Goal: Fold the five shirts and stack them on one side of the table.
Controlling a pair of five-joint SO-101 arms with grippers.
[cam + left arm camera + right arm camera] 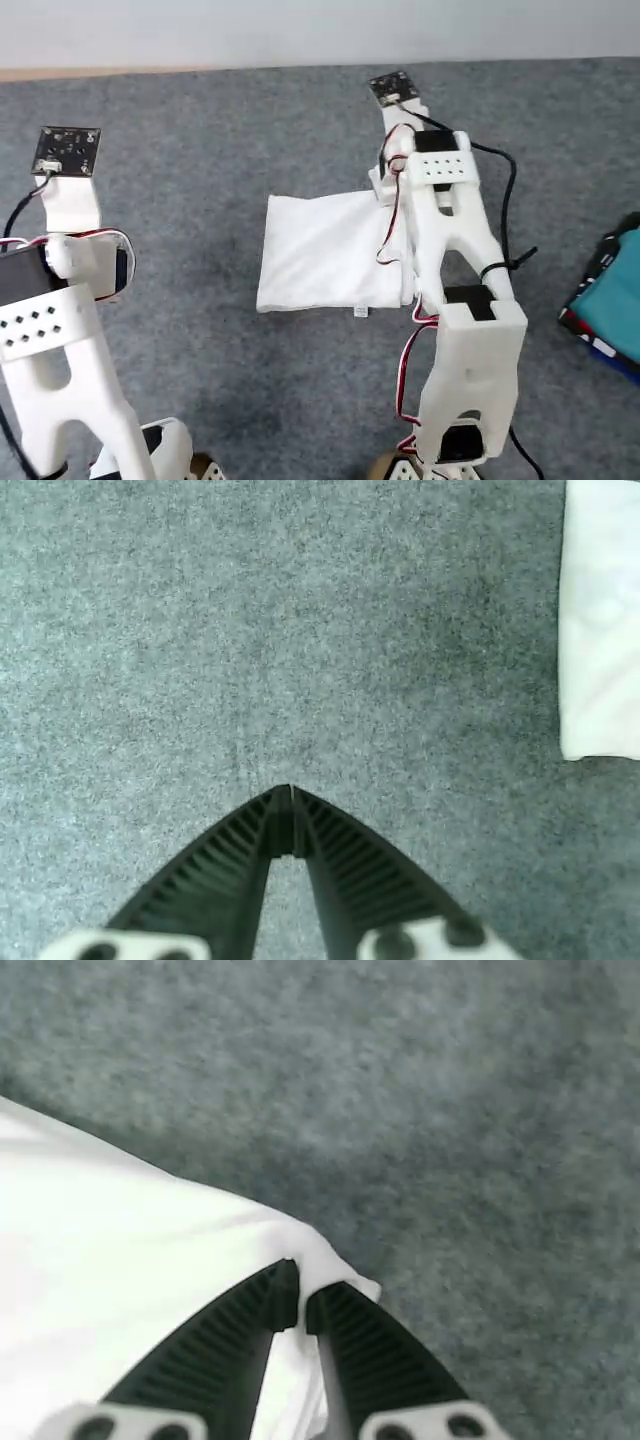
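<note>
Across the whole high view spreads the grey, felt-like table (200,130). Near its middle lies a white shirt (325,250), folded to a rough rectangle and flat on the table, with a small tag (361,312) at its near edge. The right arm (460,260) stretches over the shirt's right edge. The left arm (50,340) stands well apart at the left, over bare table. At the table's right edge sits what seems to be a pile of folded cloth (620,300), teal on top; the frame cuts it off, so I cannot tell how many pieces it holds. The right tool (300,1300) is pinching a corner of the white shirt, the cloth bunched between its dark ribbed jaws. The left tool (291,802) has its jaws pressed together and points down at the table, with the shirt's edge well off to the right.
</note>
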